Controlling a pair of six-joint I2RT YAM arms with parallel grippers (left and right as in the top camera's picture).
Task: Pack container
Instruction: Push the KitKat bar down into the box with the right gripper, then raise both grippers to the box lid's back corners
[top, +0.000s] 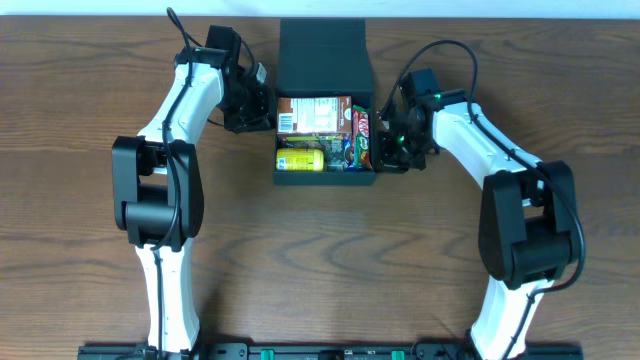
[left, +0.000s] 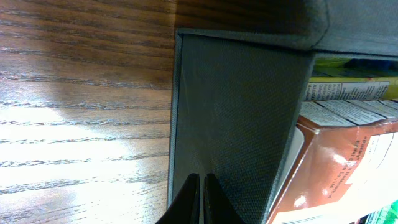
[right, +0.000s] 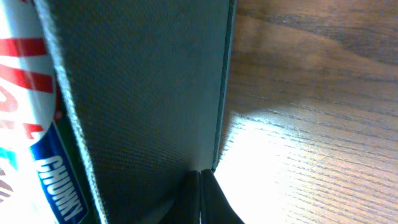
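The black container (top: 325, 178) sits at the far middle of the wooden counter (top: 90, 90), its flap lid (top: 322, 45) thrown open toward the back and its tray packed edge to edge: a brown-and-white carton (top: 312, 112), a red chocolate-bar wrapper (top: 361, 122), a yellow can (top: 300, 158) and a green packet (top: 345, 150). The left gripper (top: 262, 105) is at the box's left wall and the right gripper (top: 385, 140) at its right wall. Both wrist views show each pair of fingers (left: 186, 202) pressed together to a thin slit against the grey cardboard. Whether either pair is nipping the wall's edge or only touching it cannot be told.

With the snacks in, the packing itself looks done and closing the lid seems the step left. The risks lie there. The carton stands tall at the back near the hinge and could keep the flap from seating flat. If the arms press unevenly from the two sides, the light box could skew or slide across the smooth counter. A pull on one thin wall could bow the cardboard outward and let the chocolate bar, which lies tight against the right wall, slip. A gripper crossing above the tray might catch a packet and drag it out
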